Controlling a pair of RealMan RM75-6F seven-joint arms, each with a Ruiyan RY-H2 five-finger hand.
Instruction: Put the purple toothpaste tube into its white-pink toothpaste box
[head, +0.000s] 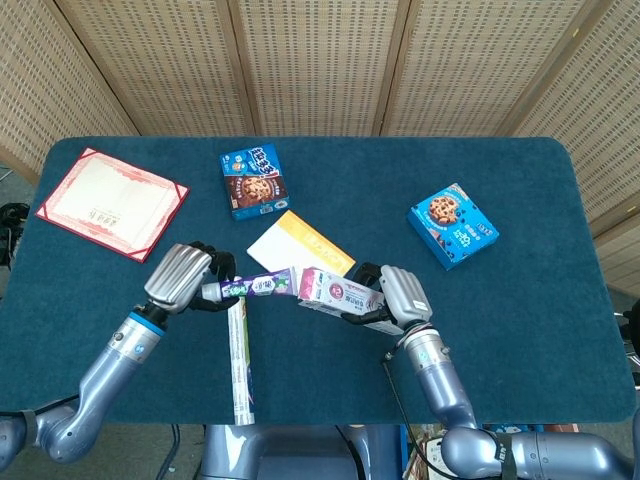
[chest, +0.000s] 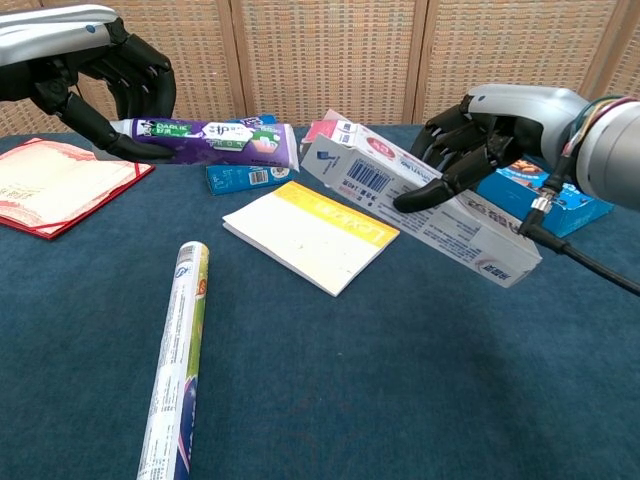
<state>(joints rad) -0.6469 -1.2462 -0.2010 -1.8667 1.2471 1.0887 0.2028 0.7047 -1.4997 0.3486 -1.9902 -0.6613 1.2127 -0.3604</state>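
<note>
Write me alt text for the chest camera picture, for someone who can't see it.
The left hand holds a purple toothpaste tube level, its flat end at the open end of a white-pink toothpaste box gripped by the right hand. Below on the blue table lie a yellow-white booklet and a rolled tube.

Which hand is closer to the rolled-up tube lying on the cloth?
Left. The left hand, holding the purple toothpaste tube, sits just beside the rolled tube's top end; the right hand, holding the toothpaste box, is farther away.
</note>
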